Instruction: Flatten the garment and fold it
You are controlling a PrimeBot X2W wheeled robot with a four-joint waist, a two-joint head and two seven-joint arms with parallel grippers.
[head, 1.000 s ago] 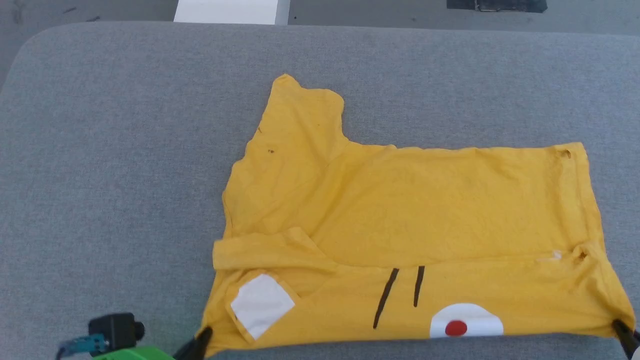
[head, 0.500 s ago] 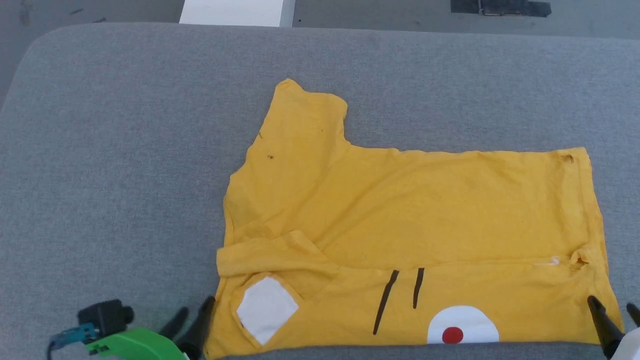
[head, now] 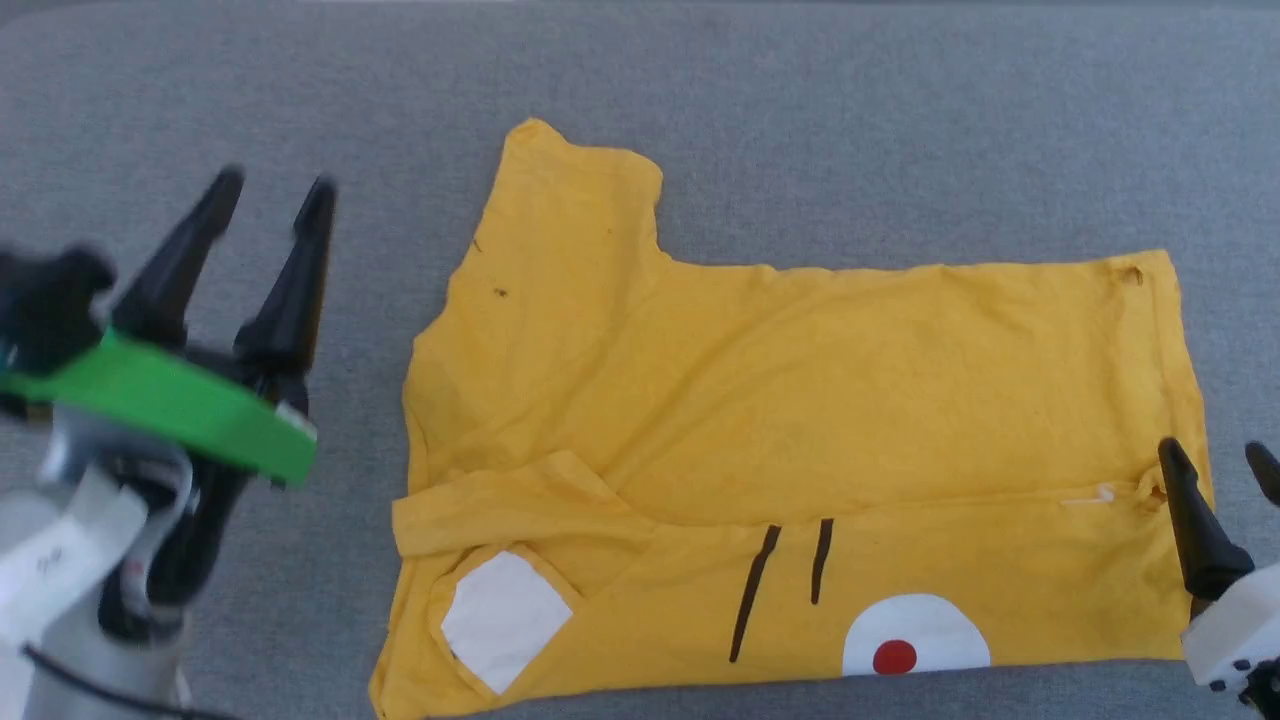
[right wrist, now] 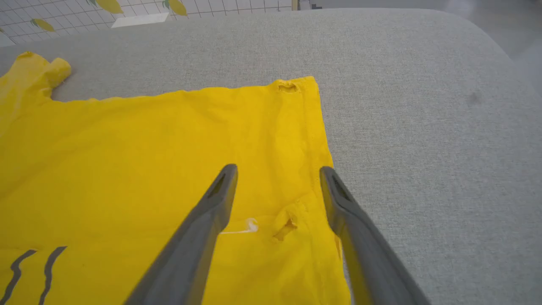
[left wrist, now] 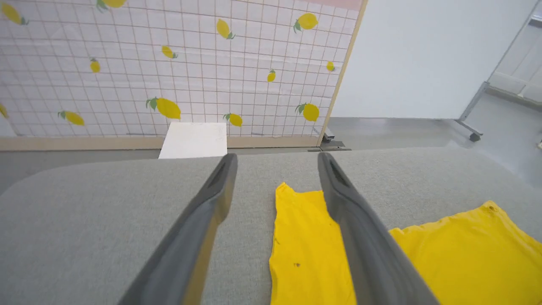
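Observation:
The garment is a bright yellow T-shirt lying on the grey padded surface, its near long edge folded up over the body. A white patch, two black stripes and a white oval with a red dot show on the folded strip. One sleeve points away from me. My left gripper is open, raised to the left of the shirt, holding nothing. My right gripper is open above the shirt's right hem. In the wrist views the shirt lies beyond the open fingers.
The grey padded surface runs wide on all sides of the shirt. Past its far edge stand a lemon-patterned tiled wall, a white board on the floor and a plain white wall.
Both grippers have let go of the shirt's near corners and opened. The left arm has risen well up at the shirt's left; the right gripper has lifted slightly. The head camera has shifted.

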